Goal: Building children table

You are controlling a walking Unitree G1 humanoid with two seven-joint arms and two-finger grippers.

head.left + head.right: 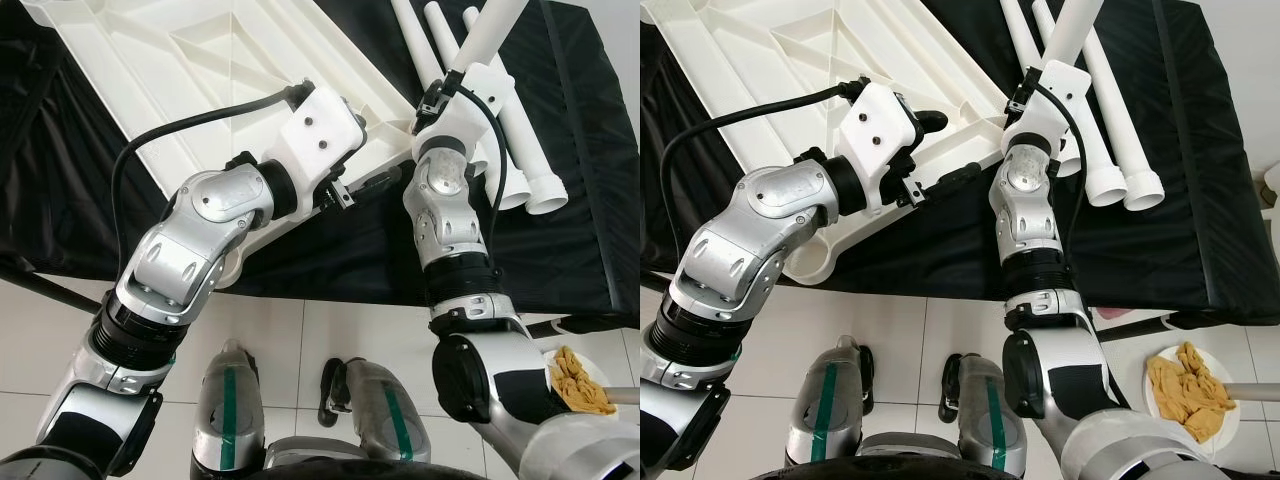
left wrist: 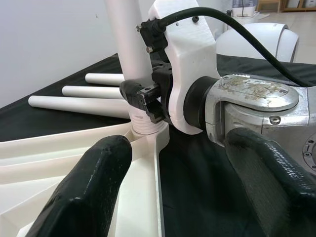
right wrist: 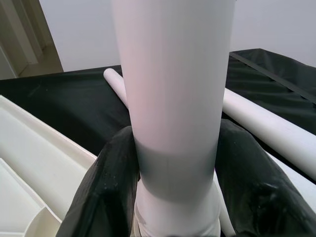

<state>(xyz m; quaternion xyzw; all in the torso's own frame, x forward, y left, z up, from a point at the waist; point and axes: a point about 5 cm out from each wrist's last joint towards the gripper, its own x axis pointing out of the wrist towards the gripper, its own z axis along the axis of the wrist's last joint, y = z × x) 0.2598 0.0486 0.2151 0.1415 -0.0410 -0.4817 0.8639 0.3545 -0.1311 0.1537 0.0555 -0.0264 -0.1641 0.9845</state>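
The ribbed white plastic tabletop (image 1: 200, 60) lies upside down at the left edge of the black-draped bench (image 1: 1200, 200). The right gripper (image 3: 173, 197) grasps a smooth white tubular leg (image 3: 173, 89) upright at the tabletop's corner socket. The left gripper (image 2: 168, 187) hangs released beside it. Three spare white legs (image 1: 1110, 120) lie behind on the cloth.

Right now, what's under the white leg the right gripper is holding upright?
The leg, clamped by the right gripper, stands in a round corner socket of the upturned white tabletop. How deep it sits inside is hidden.
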